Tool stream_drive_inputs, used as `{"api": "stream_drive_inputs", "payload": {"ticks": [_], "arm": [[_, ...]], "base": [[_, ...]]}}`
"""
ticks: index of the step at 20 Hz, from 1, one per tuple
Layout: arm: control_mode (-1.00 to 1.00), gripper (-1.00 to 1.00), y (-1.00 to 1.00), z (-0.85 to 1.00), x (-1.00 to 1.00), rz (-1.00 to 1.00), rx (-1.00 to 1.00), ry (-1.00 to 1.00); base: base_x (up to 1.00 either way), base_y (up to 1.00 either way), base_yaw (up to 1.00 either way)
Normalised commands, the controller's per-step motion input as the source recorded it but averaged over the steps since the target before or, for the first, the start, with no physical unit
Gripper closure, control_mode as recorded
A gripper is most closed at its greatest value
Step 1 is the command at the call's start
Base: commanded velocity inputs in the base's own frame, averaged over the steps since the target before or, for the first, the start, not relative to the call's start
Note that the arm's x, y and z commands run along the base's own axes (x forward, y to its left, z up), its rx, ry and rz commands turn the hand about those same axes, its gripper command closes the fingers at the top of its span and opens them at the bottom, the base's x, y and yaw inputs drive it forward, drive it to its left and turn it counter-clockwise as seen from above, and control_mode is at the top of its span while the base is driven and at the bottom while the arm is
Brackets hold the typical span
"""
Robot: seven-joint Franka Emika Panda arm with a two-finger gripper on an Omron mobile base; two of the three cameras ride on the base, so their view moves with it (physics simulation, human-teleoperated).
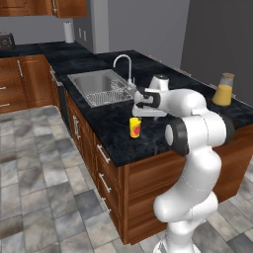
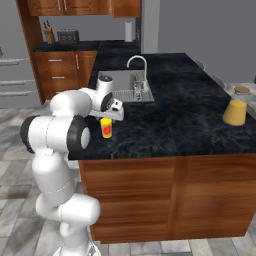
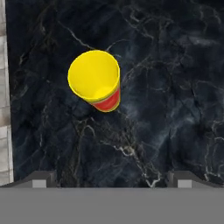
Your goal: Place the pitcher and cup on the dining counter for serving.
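Hangs bent over the dining counter [image 1: 113, 133], gripper [image 3: 109, 177] spread wide, pointing down above the cup [image 3: 95, 79].

the white arm [image 1: 190, 148] rises from its base, bends at a dark-jointed elbow and reaches forward and level, its wrist turned so the hand points straight down. the claw [image 3: 112, 179] hangs with its jaws spread wide and nothing between them, both dark fingertips [image 3: 41, 178] held clear of contact.
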Motion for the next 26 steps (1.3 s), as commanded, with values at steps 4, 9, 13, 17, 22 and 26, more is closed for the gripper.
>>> {"api": "stream_drive_inputs", "payload": {"ticks": [4,9,13,17,22,26], "arm": [[-1.00,-1.00,0.00,-0.33,0.32,0.00,0.00,0.10],[-1.00,-1.00,-0.01,-0.29,0.31,0.00,0.00,0.10],[-1.00,-1.00,0.00,-0.24,0.32,0.00,0.00,0.09],[-1.00,-1.00,0.00,-0.20,0.33,0.00,0.00,0.09],[-1.00,-1.00,0.00,-0.02,0.22,0.00,0.00,0.02],[-1.00,-1.00,0.00,0.13,0.09,0.00,0.00,0.00]], "base": [[0.00,0.00,0.00],[0.00,0.00,0.00],[0.00,0.00,0.00],[0.00,0.00,0.00],[0.00,0.00,0.00],[0.00,0.00,0.00]]}}
